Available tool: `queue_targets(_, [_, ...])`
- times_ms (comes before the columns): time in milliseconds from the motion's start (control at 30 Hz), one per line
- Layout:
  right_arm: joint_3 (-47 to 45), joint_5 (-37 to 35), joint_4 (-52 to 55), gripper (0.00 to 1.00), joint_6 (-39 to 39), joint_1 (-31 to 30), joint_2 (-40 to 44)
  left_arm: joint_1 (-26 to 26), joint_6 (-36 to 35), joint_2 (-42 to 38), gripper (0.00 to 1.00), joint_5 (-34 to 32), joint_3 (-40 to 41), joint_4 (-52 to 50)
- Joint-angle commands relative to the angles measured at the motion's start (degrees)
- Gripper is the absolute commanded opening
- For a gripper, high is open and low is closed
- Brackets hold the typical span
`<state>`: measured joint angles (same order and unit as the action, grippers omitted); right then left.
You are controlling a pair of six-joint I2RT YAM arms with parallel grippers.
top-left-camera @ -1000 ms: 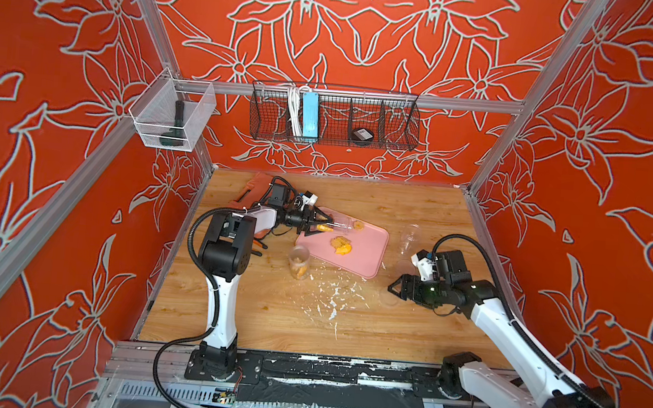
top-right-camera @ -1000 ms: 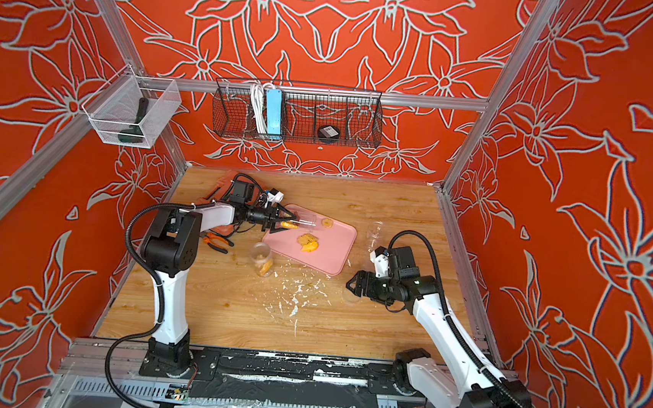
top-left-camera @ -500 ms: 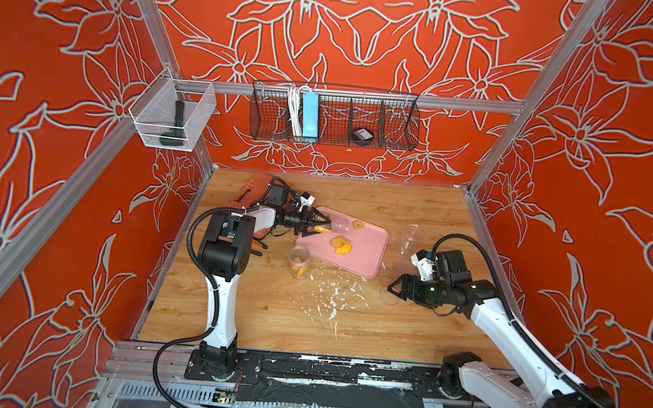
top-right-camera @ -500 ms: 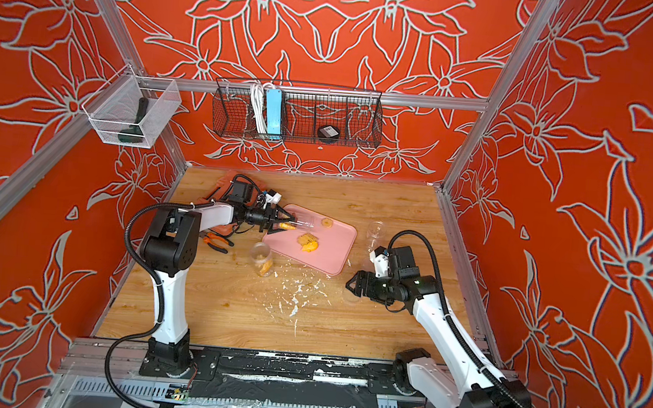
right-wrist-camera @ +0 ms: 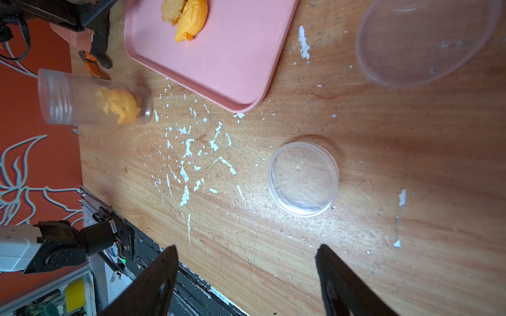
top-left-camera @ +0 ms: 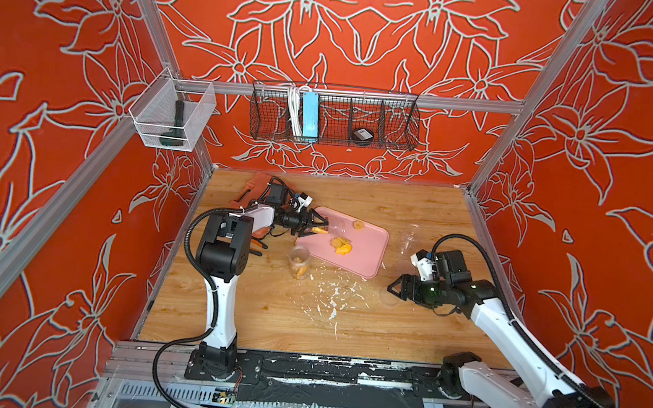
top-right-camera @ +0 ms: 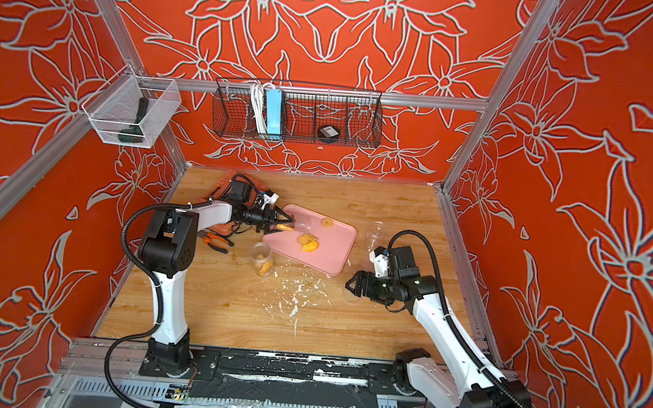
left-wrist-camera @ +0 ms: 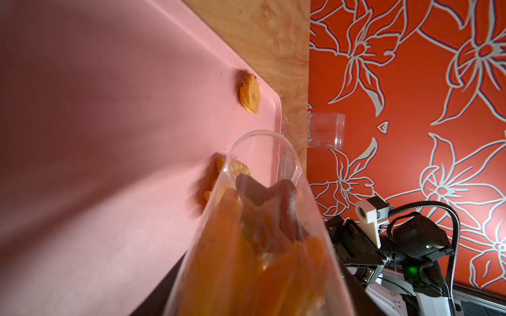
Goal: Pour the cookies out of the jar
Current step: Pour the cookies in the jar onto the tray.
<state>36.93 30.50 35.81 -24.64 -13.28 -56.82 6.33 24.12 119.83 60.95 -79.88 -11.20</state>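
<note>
Left gripper (top-left-camera: 312, 228) clamps 1 tipped jar (top-left-camera: 335, 226) over 1 tray (top-left-camera: 366, 258) holding 3 cookies (top-left-camera: 341, 247); 2 other jars (top-left-camera: 298, 264); right gripper (right-wrist-camera: 247, 251) open, empty

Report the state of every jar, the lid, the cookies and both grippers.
held jar: open, tipped on its side over the pink tray, cookies still inside
left gripper: shut on held jar
cookies: a few on the tray, the rest in two jars
standing jar: upright, open, some cookies inside
empty jar: upright, open
lid: flat on the table
right gripper: open, empty, above the lid
</note>
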Motion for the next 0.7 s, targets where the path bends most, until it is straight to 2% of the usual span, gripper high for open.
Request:
queue_targets(0, [1.1,0.5,1.1,0.81,0.4,-0.3,0.5,0.0,-3.8,-3.0,0.62,-2.1,-1.6,-3.6])
queue_targets(67, [0.9,0.4,1.0,0.81,0.3,-0.3,0.7,-0.2,-0.5,-2.8,0.62,1.5,-0.1,0.2])
queue_targets(167, [1.0,0.3,1.1,0.81,0.3,-0.3,0.7,0.2,-4.7,-3.6,0.61,-4.4,-1.6,-4.5])
queue_targets(200, [1.1,0.3,1.1,0.81,0.3,-0.3,0.7,0.0,-4.4,-3.8,0.61,-3.4,-1.5,-4.4])
queue_targets(267, [1.0,0.3,1.0,0.81,0.3,-0.3,0.7,-0.6,2.8,-4.4,0.61,2.3,2.4,4.7])
queue_targets(300, [1.0,0.4,1.0,0.81,0.3,-0.3,0.7,-0.5,3.3,-4.8,0.61,2.6,3.1,6.2])
queue_targets(367, [1.2,0.4,1.1,0.81,0.3,-0.3,0.7,-0.5,0.6,-4.3,0.61,2.2,1.5,2.7])
queue_targets(667, [1.0,0.4,1.1,0.81,0.3,-0.3,1.1,-0.6,0.7,-3.4,0.61,3.3,1.5,2.6])
